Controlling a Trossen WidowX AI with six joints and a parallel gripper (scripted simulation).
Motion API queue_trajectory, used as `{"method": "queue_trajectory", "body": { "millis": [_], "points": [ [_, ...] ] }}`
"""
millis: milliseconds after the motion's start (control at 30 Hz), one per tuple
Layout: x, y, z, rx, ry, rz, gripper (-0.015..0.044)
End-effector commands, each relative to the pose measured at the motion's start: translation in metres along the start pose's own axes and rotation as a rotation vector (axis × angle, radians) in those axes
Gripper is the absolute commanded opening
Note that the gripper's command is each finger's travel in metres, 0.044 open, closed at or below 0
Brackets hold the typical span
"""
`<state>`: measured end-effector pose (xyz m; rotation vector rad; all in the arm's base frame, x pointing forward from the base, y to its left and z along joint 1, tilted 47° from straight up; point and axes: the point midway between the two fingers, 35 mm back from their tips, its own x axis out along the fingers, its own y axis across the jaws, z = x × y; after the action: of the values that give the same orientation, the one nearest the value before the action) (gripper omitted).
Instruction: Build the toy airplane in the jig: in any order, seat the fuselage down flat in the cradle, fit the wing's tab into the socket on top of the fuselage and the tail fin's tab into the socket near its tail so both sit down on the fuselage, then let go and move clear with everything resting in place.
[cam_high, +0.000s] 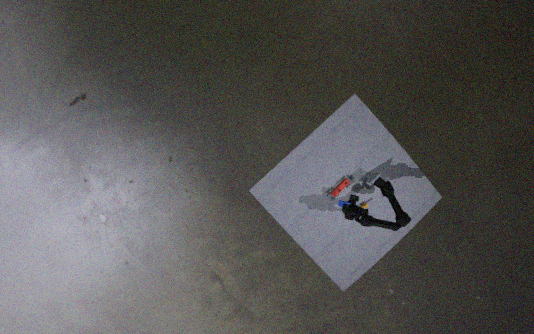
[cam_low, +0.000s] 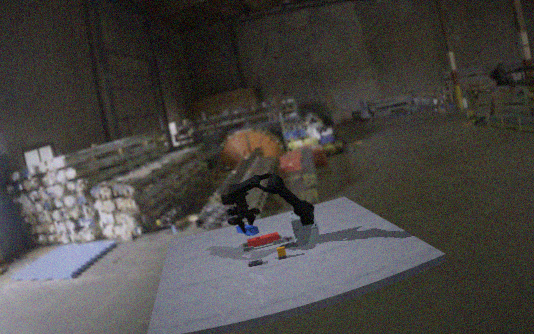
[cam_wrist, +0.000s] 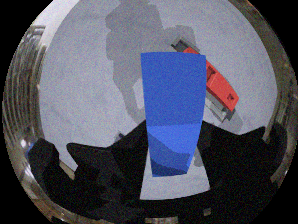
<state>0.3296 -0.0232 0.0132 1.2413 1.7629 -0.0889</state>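
Observation:
The red fuselage (cam_high: 341, 187) (cam_low: 264, 239) (cam_wrist: 222, 90) lies in the grey cradle (cam_low: 288, 240) (cam_wrist: 216, 111); its far end is partly hidden by the wing in the wrist view. My gripper (cam_high: 348, 203) (cam_low: 246, 226) (cam_wrist: 170, 122) is shut on the blue wing (cam_high: 342, 203) (cam_low: 248, 231) (cam_wrist: 174, 87) and holds it raised above the table, off to one side of the fuselage. The wing's tab is not visible. The orange-yellow tail fin (cam_high: 364, 206) (cam_low: 281, 252) stands upright on the table, apart from the fuselage.
A small dark grey holder (cam_low: 255, 262) lies on the pale table (cam_high: 345, 260) (cam_low: 215, 300) near the tail fin. The arm's grey base (cam_low: 306, 234) stands close to one end of the cradle. Arm shadows fall across the table.

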Motion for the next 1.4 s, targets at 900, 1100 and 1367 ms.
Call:
{"method": "queue_trajectory", "body": {
  "millis": [900,1100,1367],
  "points": [
    [0.027,-0.086,0.046,0.512,0.025,0.0,0.0],
    [0.031,-0.099,0.05,0.584,0.03,0.001,0.0],
    [0.031,-0.099,0.05,0.584,0.03,0.001,0.0195]
  ]
}}
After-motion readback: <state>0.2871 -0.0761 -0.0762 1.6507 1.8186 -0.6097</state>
